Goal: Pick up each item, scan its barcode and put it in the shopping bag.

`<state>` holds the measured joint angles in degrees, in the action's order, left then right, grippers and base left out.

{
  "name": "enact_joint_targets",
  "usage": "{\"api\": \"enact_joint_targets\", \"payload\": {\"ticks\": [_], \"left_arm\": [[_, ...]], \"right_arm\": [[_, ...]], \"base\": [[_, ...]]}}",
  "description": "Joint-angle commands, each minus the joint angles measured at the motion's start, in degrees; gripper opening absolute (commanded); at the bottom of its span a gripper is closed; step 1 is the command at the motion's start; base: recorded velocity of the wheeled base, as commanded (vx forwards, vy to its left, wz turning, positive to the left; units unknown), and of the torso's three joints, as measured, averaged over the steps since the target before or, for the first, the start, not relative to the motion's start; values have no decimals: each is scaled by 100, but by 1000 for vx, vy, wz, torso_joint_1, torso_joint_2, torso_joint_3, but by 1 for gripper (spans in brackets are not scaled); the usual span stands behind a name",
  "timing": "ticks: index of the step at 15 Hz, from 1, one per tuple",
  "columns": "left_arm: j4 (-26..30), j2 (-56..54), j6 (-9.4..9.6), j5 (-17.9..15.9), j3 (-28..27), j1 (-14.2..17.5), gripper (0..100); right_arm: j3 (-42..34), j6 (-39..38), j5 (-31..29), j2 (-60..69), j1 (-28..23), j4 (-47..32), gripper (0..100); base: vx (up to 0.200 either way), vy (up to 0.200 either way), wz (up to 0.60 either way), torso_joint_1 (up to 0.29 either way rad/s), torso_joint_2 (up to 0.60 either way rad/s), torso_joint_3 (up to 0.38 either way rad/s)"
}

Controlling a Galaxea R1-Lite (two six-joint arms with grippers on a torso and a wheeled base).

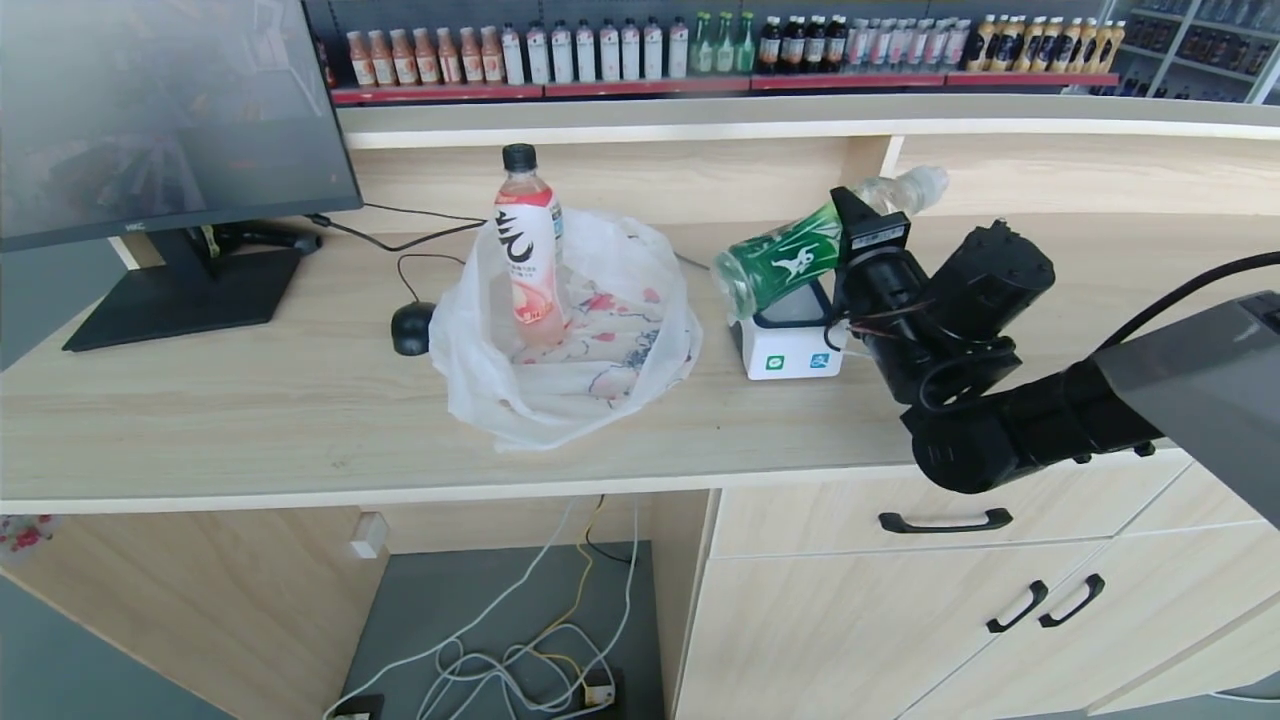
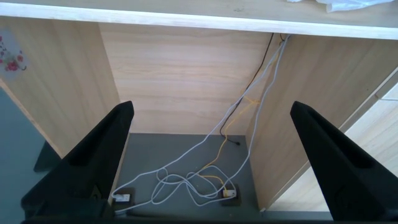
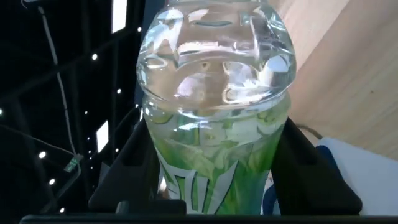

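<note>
The right gripper (image 1: 858, 232) is clamped around a clear bottle with a green label (image 1: 800, 255), one black finger (image 3: 134, 165) on each side of it. The right arm comes in from the near right and bends up over the counter (image 1: 250, 400), with the wrist turned so the bottle lies almost flat. Its base points left and slightly down, and its capped end tilts up toward the far right. The bottle hangs just above the white scanner box (image 1: 790, 345), and I cannot tell whether the two touch. The gripper covers the bottle's middle, the bottle hides the top of the scanner, and I cannot make out a barcode.

The left gripper (image 2: 211, 109) sits low, just above the height of the counter top and in front of its front edge, with its fingers spread wide and nothing between them. It faces the open kneehole, where loose cables (image 2: 193, 177) lie on the floor.

Left of the scanner, the white plastic shopping bag (image 1: 600, 370) slumps open on the counter. A pink drink bottle with a black cap (image 1: 527, 250) stands upright in it, its lower part blurred behind the film. A black mouse (image 1: 411, 328) lies just left of the bag, and a monitor (image 1: 170, 110) stands at the far left.
</note>
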<state>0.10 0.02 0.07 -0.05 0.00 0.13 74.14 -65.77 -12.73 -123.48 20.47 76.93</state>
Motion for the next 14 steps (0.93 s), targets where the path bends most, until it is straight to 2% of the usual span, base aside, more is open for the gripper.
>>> {"api": "enact_joint_targets", "payload": {"ticks": [1, 14], "left_arm": [[-1, -2, 1, -4, 0, 4, 100], [-1, -2, 1, 5, 0, 4, 100]], "right_arm": [[-111, -24, -2, 43, -25, 15, 0], [-119, -226, -11, 70, -25, 15, 0]], "base": [[0, 0, 0, 0, 0, 0], [0, 0, 0, 0, 0, 0]]}}
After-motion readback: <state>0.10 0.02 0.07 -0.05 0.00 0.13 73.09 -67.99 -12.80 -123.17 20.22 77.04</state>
